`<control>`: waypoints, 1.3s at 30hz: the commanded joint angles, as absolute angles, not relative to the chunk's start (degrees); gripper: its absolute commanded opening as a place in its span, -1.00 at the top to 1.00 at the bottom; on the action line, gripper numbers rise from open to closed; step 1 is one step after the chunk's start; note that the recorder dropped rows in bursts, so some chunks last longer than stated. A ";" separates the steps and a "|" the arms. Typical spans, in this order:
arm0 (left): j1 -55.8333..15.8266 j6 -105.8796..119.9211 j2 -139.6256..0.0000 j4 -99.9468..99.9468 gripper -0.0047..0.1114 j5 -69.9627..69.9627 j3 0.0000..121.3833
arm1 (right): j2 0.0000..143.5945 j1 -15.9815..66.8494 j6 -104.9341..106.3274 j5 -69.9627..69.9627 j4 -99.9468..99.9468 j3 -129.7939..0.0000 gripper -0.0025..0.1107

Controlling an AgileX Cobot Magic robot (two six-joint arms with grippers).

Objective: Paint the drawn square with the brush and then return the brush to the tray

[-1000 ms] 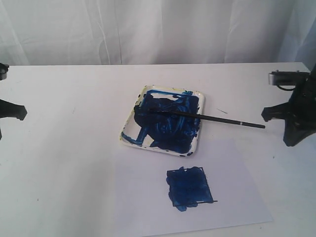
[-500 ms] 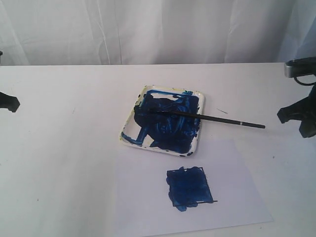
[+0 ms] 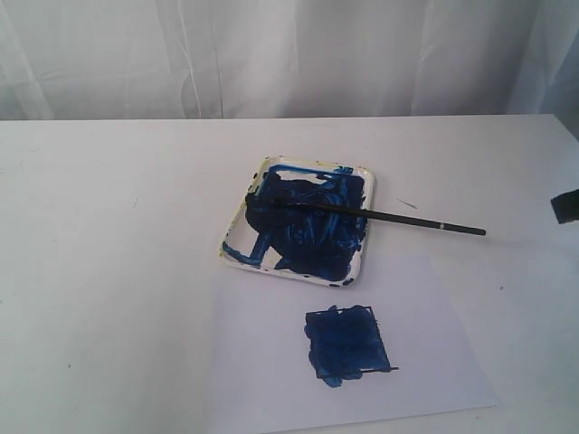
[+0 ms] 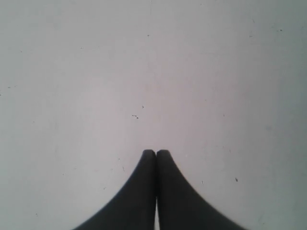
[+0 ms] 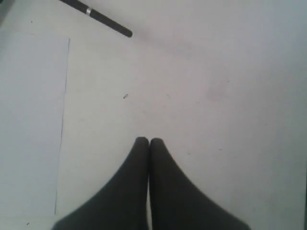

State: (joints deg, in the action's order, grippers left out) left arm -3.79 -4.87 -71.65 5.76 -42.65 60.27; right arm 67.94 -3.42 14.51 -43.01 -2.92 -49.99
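**Brush resting on the tray, square filled in**

The brush (image 3: 380, 215) lies with its wet tip in the tray (image 3: 232, 249). Its handle is propped across the rim and juts out over the desk (image 3: 118, 271), which keeps paint off the paper (image 3: 262, 362). The drawn square (image 3: 348, 345) on that sheet, near the tray, is covered in dark blue. The left end effector (image 4: 156, 154) and right end effector (image 5: 143, 141) each have their fingers pressed together, holding nothing, above bare desk. The right wrist view shows the handle's end a little way off. The job looks done, and nothing obstructs the tray. A pale curtain (image 3: 271, 54) hangs behind.
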 commanded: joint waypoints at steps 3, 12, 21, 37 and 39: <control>-3.63 -6.64 -58.77 6.90 0.92 -40.30 53.11 | 51.64 -3.95 14.97 -42.28 -3.12 -48.57 0.96; -3.63 -7.01 -37.32 6.90 0.92 -40.54 50.73 | 29.84 -3.95 14.97 -48.53 -5.16 -48.57 0.96; -3.63 -7.10 -17.88 6.90 0.92 -43.47 50.73 | 13.04 -3.95 13.71 -55.61 -5.49 -48.57 0.96; -3.63 -7.26 0.00 8.72 0.92 -57.86 51.10 | 0.00 -3.95 12.69 -64.07 -5.49 -47.32 0.96; -3.63 -7.26 0.00 8.37 0.92 -56.85 49.90 | 0.00 -3.95 12.64 -63.40 -5.25 -46.06 0.96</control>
State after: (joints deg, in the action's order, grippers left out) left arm -3.79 -7.01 -0.31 8.62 -56.27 50.92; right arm 0.06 -3.42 13.00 -63.59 -5.48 -47.72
